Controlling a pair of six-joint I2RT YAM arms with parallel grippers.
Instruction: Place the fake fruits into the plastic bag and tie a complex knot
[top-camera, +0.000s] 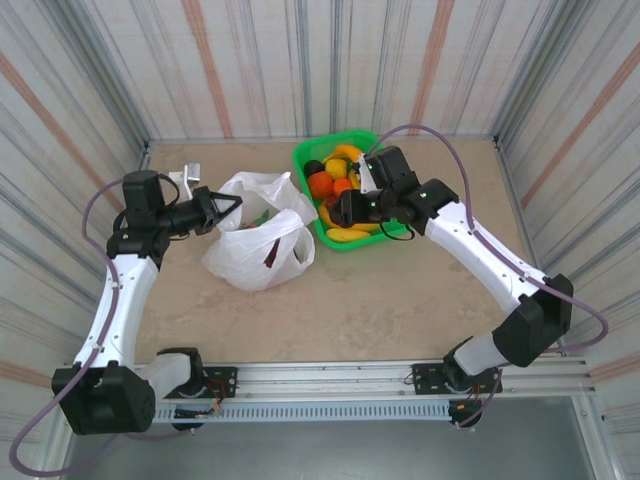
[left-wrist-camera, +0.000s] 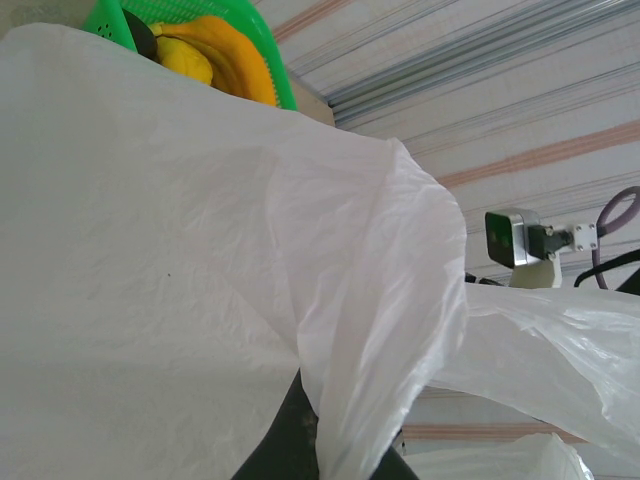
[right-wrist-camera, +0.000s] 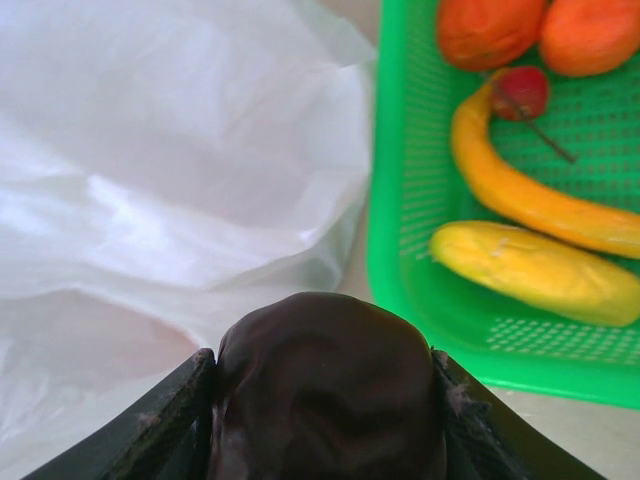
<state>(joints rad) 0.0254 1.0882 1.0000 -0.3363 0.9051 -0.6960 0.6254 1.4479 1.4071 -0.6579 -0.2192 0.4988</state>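
The white plastic bag (top-camera: 258, 243) lies left of centre, its mouth lifted toward the left. My left gripper (top-camera: 220, 211) is shut on the bag's edge; in the left wrist view the film (left-wrist-camera: 200, 250) bunches between the left gripper's (left-wrist-camera: 338, 445) jaws. A reddish piece (top-camera: 273, 256) shows through the bag. My right gripper (top-camera: 345, 209) hangs at the basket's left rim, beside the bag, shut on a dark purple fruit (right-wrist-camera: 325, 385) between its fingers (right-wrist-camera: 165, 425). More fake fruits lie in the basket: bananas (right-wrist-camera: 535, 205), orange pieces (right-wrist-camera: 488, 30) and a small red one (right-wrist-camera: 520, 90).
The green mesh basket (top-camera: 377, 236) stands at the back centre, touching the bag's right side. Striped walls close in the table on three sides. Bare tabletop (top-camera: 380, 300) lies in front of the bag and basket.
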